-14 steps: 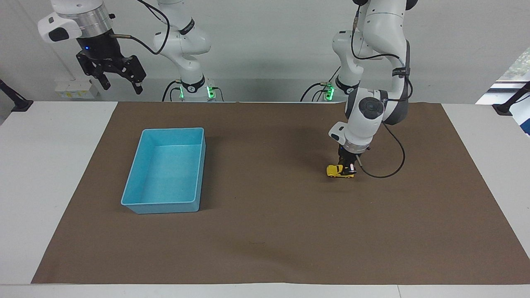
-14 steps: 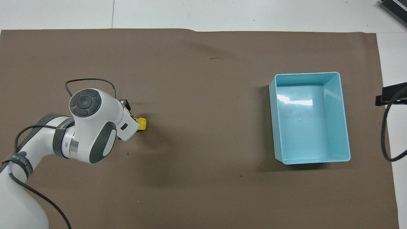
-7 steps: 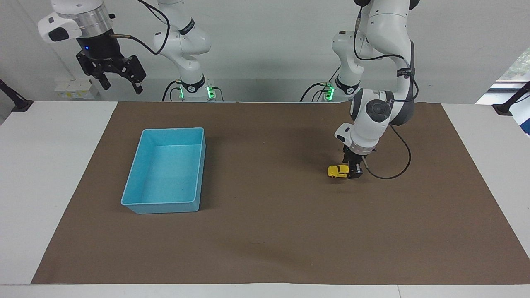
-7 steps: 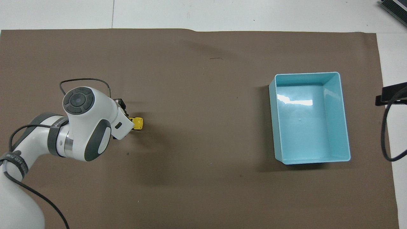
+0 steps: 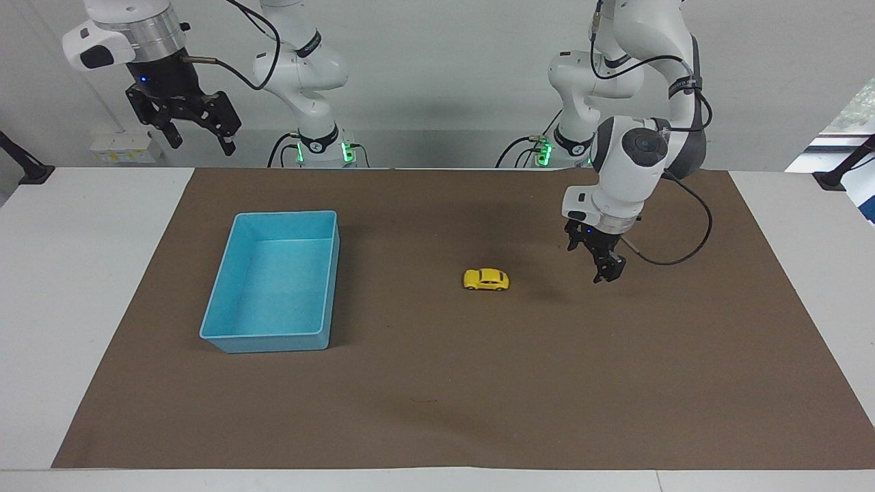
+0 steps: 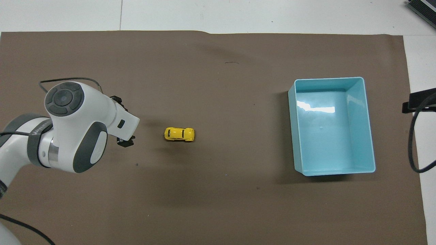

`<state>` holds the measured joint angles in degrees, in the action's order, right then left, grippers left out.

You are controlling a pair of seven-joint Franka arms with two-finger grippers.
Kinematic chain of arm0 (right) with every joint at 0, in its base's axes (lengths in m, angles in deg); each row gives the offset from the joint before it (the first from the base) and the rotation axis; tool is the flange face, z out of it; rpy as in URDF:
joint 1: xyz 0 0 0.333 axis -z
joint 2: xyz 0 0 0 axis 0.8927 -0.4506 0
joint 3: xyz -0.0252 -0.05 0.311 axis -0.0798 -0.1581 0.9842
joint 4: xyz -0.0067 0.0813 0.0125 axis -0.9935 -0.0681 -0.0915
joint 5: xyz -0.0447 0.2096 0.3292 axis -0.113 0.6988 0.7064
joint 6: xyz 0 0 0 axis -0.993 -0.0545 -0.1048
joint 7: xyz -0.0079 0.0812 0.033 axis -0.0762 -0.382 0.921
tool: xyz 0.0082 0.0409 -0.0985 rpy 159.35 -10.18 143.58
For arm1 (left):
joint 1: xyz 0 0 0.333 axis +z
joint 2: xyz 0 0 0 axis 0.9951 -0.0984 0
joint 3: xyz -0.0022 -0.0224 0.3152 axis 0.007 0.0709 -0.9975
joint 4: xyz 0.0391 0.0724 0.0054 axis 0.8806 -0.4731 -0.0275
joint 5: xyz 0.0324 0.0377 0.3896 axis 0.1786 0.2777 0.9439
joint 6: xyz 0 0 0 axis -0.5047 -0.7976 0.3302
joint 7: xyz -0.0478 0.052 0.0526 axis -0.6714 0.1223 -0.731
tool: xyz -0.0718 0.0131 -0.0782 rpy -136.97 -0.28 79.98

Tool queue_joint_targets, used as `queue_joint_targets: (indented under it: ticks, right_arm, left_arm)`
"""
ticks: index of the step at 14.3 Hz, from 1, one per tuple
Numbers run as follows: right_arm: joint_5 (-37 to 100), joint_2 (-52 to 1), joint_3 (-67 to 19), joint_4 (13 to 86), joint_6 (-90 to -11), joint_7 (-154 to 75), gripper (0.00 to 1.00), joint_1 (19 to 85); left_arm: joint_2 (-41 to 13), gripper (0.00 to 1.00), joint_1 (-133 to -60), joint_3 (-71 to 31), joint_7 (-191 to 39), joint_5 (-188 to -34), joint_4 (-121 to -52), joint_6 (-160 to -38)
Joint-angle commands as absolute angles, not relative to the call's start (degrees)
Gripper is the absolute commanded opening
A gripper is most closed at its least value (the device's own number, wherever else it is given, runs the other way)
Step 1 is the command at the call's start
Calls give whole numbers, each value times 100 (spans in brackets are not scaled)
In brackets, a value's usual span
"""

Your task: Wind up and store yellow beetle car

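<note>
One brown mat [image 5: 437, 383] bears the yellow beetle car [image 5: 486, 279].

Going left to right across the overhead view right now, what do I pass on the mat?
Left gripper, raised over the mat → yellow beetle car, alone on the brown mat → blue bin toward the right arm's end.
</note>
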<state>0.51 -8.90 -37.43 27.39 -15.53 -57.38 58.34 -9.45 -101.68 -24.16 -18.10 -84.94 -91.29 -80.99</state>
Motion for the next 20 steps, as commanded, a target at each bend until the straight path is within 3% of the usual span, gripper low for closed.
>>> queue_joint_targets:
  ticks: [1,8,14,20]
  right_arm:
    - [144,-809,-3708,2851,-1633,-5882,100,5891]
    - [144,-809,-3708,2851,-1633,-5882,100,5891]
    - [153,-809,-3708,2851,-1615,-5882,100,5882]
    - [144,-801,-3682,2851,-1571,-5882,100,5873]
  left_arm:
    - [-927,100,-9808,-2406,-3002,-8414,-8610,-7490]
    - [-603,100,-9078,-2441,-6115,-8658,-7713,-6303]
    - [-620,100,-8629,-2423,-6126,-8802,-6614,-4994]
    - [-576,100,-8681,-2406,-6126,-8633,-6622,-4834]
